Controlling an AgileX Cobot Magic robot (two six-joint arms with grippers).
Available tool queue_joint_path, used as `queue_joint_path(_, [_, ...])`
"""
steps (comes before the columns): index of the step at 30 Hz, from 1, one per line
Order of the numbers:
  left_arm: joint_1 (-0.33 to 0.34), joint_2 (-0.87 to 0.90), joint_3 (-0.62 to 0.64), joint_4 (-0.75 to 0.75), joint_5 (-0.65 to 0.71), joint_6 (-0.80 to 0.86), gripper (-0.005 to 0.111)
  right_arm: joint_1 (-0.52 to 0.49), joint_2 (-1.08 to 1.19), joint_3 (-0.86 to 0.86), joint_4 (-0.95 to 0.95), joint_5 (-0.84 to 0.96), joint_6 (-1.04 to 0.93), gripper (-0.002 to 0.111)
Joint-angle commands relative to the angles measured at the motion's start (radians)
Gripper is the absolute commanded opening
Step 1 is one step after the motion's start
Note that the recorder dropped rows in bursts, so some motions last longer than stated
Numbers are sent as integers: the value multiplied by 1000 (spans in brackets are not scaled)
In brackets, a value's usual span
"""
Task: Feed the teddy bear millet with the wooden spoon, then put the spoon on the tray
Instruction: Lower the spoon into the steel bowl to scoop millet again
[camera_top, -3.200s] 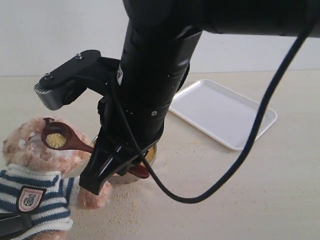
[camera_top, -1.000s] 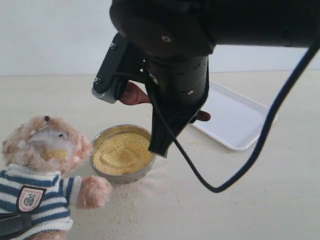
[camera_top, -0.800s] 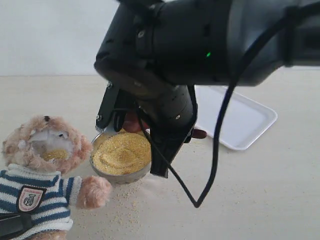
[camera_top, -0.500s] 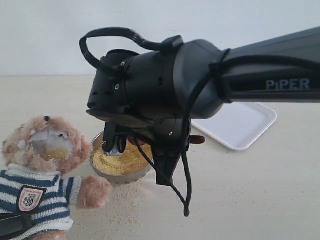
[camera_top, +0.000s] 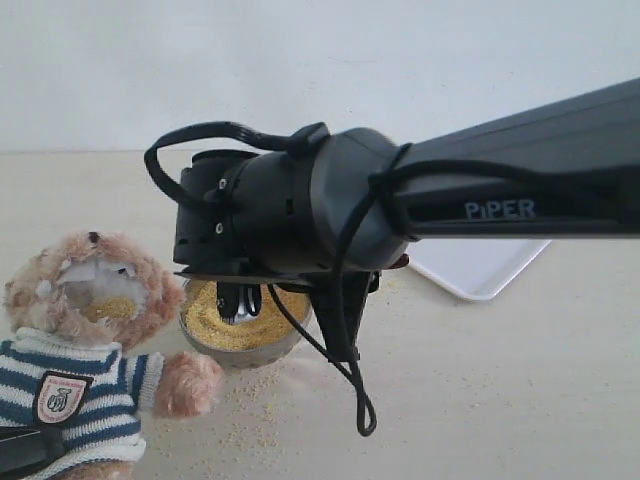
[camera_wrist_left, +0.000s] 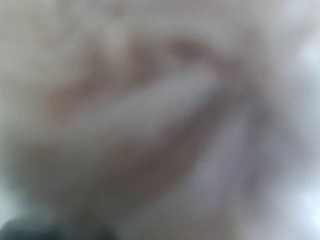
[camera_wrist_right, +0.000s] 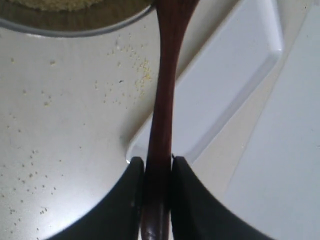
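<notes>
The wooden spoon (camera_wrist_right: 164, 95), earlier raised at the teddy bear's (camera_top: 88, 300) muzzle, now lies across the right rim of the metal bowl (camera_top: 250, 354) of millet (camera_top: 213, 328); its long axis runs left-right, oval end over the bowl, handle tip toward the tray (camera_top: 480, 276); the right gripper (camera_wrist_right: 157, 165) clamps the handle near that tip; the left gripper (camera_top: 20, 452) shows only as a dark edge by the bear's shirt, so I cannot tell how its jaws stand.

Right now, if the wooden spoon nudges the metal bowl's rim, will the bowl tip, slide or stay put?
The metal bowl looks low and wide and is nearly full of millet, so it probably won't tip. On the smooth table strewn with loose grains, it may well slide. A jolt would likely spill more millet.
</notes>
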Motion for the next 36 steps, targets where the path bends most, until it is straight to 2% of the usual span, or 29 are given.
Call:
queue_joint_path(1, [3,-8,2,-19,12,7,5,10,20,-8,-3,4,-7,1])
queue_joint_path(14, [3,-8,2,-19,12,7,5,12,24,-86,188,4,-35,1])
queue_joint_path(36, [3,-8,2,-19,12,7,5,24,29,-86,239,4,-43,1])
